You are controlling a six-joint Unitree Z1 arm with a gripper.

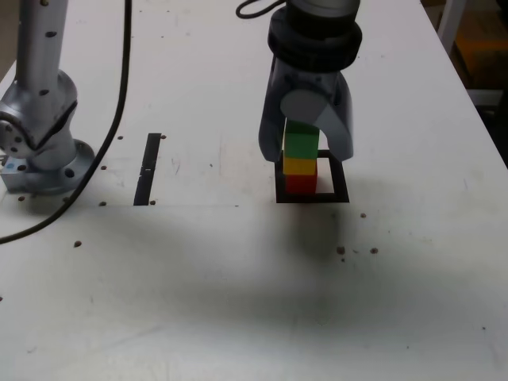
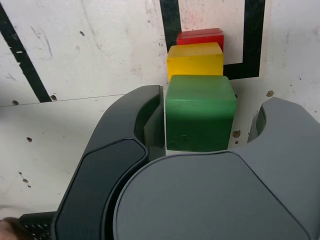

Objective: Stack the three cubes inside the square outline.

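The grey gripper [image 1: 303, 151] is seen with jaws apart, straddling the small green cube [image 1: 301, 144] without a clamp. Beneath it, the yellow cube [image 1: 300, 166] and red cube [image 1: 300, 184] are stacked inside the black square outline [image 1: 341, 196].

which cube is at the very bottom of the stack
The red cube, sitting on the table inside the square outline; the yellow cube rests on it and the green cube tops the stack.

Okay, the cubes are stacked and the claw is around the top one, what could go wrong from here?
The claw straddles the green cube, so a sideways or tilted retreat could clip it and topple the stack. The yellow cube and red cube look slightly offset in the wrist view, so little margin. The stack also stands near one edge of the square outline; a nudge could push it out.
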